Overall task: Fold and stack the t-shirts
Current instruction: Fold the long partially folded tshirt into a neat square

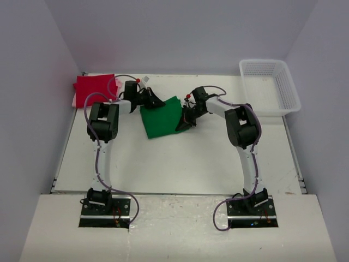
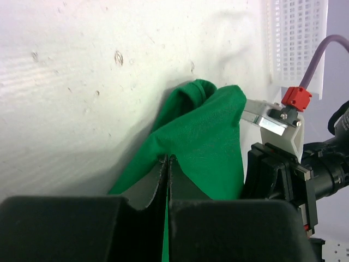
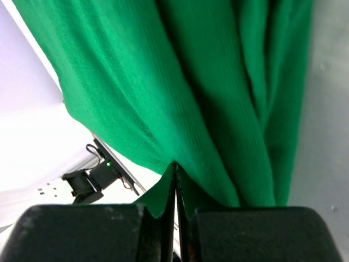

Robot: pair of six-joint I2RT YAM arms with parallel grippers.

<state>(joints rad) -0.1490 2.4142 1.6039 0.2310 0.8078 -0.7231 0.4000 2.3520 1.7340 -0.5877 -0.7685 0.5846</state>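
Shows a white mesh basket (image 1: pixel 270 87) standing upright at the far right corner of a white table (image 1: pixel 180 164), close to the right wall. Shows pale lilac walls (image 1: pixel 180 33) closing the table in on three sides.

T-shirts: three, namely the green t-shirt (image 1: pixel 161 119) in the middle, the red t-shirt (image 1: pixel 94 90) at far left, and the pale pink t-shirt (image 1: pixel 74 101) edging out beneath the red.
Baskets: one, the white mesh basket (image 1: pixel 286 82) at far right.
Robot arms: two, the left arm (image 1: pixel 102 123) and the right arm (image 1: pixel 242 128).
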